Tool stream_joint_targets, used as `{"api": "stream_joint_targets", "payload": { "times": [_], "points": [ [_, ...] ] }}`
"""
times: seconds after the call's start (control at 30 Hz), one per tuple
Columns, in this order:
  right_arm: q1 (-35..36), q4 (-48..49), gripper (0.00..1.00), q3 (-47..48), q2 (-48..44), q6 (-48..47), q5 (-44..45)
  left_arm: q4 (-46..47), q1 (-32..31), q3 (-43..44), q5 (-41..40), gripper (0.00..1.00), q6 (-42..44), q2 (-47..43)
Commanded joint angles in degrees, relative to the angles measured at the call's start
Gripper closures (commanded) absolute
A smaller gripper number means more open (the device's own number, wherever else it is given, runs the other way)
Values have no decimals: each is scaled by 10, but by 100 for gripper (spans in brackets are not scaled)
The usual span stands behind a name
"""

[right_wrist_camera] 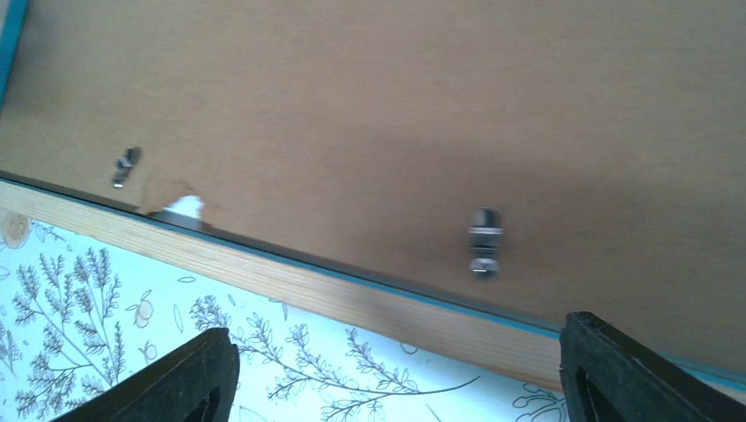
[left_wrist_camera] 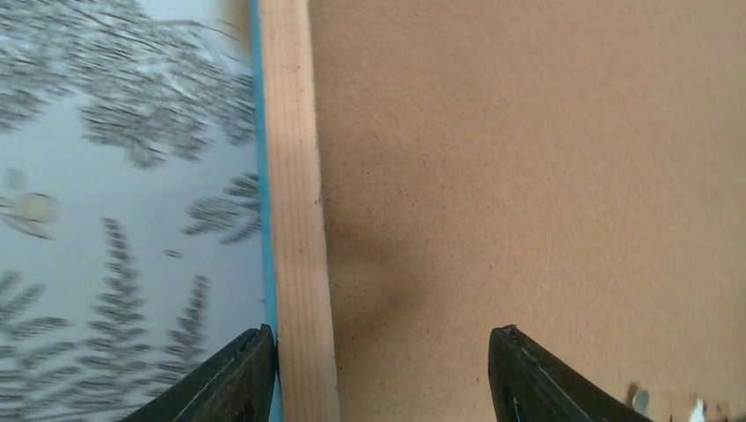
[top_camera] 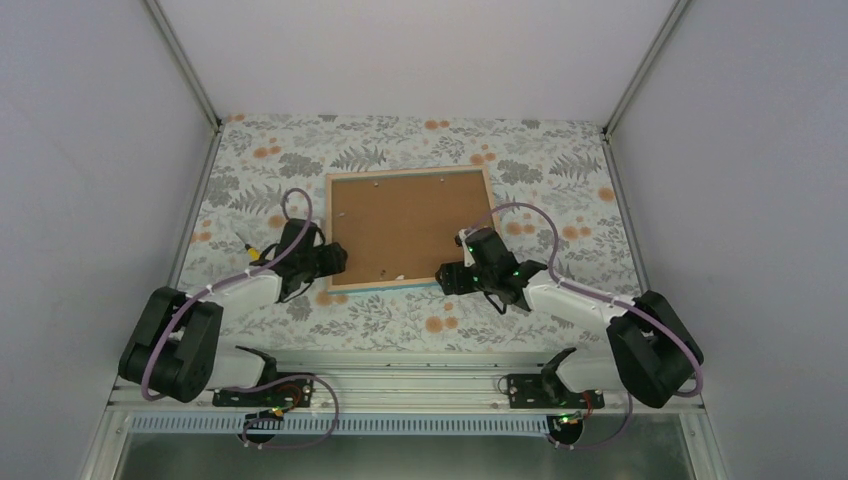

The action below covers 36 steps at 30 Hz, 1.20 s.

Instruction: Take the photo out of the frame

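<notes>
Top external view: the frame (top_camera: 410,172) is seen lying face down near the middle of the tablecloth (top_camera: 400,320), its pale wooden rim turned up and a sliver of turquoise showing along its near edge. The frame's opening is covered by a brown backing board (top_camera: 405,225). The photo is hidden in all three views.

The left gripper (top_camera: 335,262) is placed at the frame's left edge, a little behind the near left corner. In the left wrist view its jaws are seen spread well apart, with the wooden rim (left_wrist_camera: 295,220) running between them. One finger (left_wrist_camera: 237,378) is set just outside the frame's turquoise edge, over the cloth, and the other is over the backing board. The gap is far wider than the rim, and nothing is gripped.

The right gripper (top_camera: 447,277) is placed at the frame's near edge, toward its right corner. In the right wrist view its jaws are seen wide apart, one finger over the cloth outside the frame and the other by the rim. Nothing is held.

Beyond the rim in that view, a small metal tab (right_wrist_camera: 484,242) is seen on the board, and a second tab (right_wrist_camera: 126,165) further along. Beside the second tab a chipped spot (right_wrist_camera: 183,207) at the board's edge shows something white; what it is cannot be told.
</notes>
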Motion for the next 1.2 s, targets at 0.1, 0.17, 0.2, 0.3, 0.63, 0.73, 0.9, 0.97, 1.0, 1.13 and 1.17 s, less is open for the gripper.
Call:
{"api": "stream_joint_targets", "payload": {
  "times": [0.1, 0.17, 0.2, 0.3, 0.63, 0.73, 0.9, 0.97, 1.0, 1.13, 1.17],
  "points": [
    [26, -5, 18, 9, -29, 10, 36, 27, -105, 24, -27, 40, -29, 20],
    [29, -5, 17, 6, -33, 10, 38, 28, -131, 31, -41, 40, -38, 33],
    [29, -6, 17, 4, -36, 10, 39, 29, -144, 36, -45, 40, -42, 38],
    [33, -5, 17, -3, -45, 11, 43, 30, -183, 52, -61, 40, -54, 55],
    [40, -3, 12, -25, -89, -1, 49, -9, -223, 59, -147, 40, -95, 45],
    [44, -3, 11, -24, -93, -6, 49, -10, -223, 58, -154, 41, -102, 57],
    [55, -3, 10, -22, -89, -11, 57, -13, -223, 76, -152, 49, -100, 91],
    [61, -3, 10, -20, -81, -16, 65, -11, -223, 80, -150, 53, -99, 100],
    [63, -3, 10, -19, -77, -19, 68, -10, -223, 82, -150, 54, -97, 103],
    [76, 2, 6, -13, -61, -37, 73, -12, -224, 87, -149, 64, -95, 111],
    [80, 2, 6, -11, -58, -42, 78, -13, -223, 87, -151, 67, -95, 109]
  ]
}}
